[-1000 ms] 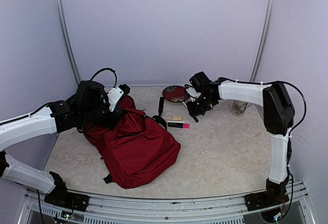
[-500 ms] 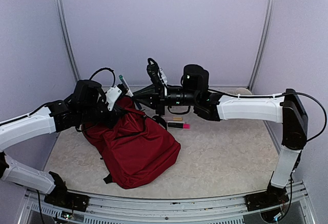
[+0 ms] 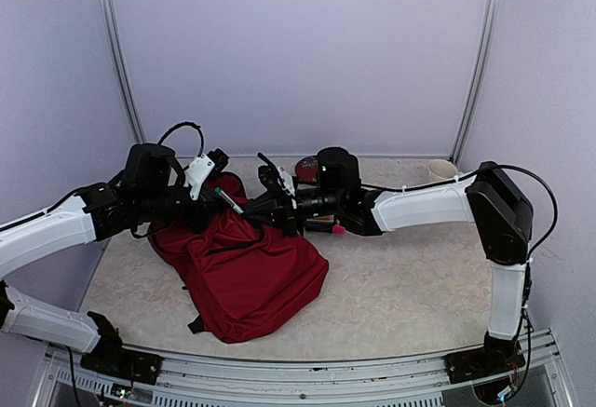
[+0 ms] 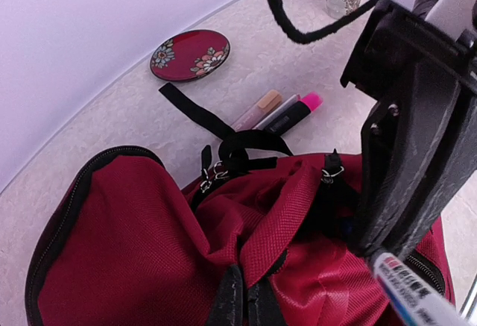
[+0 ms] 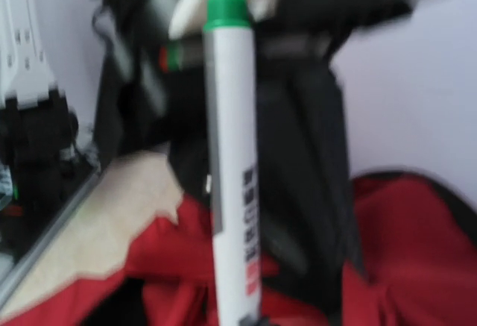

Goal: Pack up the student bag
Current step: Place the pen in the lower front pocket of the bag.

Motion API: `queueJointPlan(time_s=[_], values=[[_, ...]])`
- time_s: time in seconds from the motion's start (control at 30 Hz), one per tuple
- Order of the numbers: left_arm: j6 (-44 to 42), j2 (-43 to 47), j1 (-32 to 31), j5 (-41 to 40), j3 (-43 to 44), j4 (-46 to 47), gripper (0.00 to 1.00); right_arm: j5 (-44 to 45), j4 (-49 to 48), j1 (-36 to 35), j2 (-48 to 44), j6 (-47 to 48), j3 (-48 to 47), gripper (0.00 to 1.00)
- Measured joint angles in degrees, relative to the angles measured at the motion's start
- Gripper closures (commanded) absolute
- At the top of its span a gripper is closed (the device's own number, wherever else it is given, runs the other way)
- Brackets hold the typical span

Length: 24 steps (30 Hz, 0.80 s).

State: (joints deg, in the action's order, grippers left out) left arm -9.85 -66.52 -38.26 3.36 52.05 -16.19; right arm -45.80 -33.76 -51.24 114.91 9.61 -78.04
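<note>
1. The left claw (image 3: 199,206), tips buried in cloth, pinches the student bag (image 3: 247,277) at its top rim; its arm points toward 3 o'clock.
2. The bag slumps at 9 o'clock on the surface (image 3: 410,277).
3. The right claw (image 3: 253,208), blurred in its own view, clamps a green-capped marker (image 3: 228,198); its arm stretches toward 9 o'clock, half hiding the red plate (image 3: 307,167).

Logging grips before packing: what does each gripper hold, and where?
Right gripper: green-capped marker, by the barrel's uncapped end. Left gripper: a fabric fold of the red bag.
</note>
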Motion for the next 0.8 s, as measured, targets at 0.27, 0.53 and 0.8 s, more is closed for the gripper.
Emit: queueJointPlan(time_s=[0.27, 0.53, 0.8], values=[[0.2, 0.6, 0.5, 1.2, -0.3, 0.1, 1.0, 4.5, 14.9, 0.2, 0.8, 15.4, -0.4, 1.0], [0.2, 0.6, 0.5, 1.7, -0.5, 0.1, 1.0, 15.0, 35.3, -0.1, -1.1, 30.8, -4.8, 1.0], [0.2, 0.6, 0.5, 2.4, -0.5, 0.0, 1.0, 31.6, 51.1, -4.2, -1.6, 41.9, -11.3, 0.83]])
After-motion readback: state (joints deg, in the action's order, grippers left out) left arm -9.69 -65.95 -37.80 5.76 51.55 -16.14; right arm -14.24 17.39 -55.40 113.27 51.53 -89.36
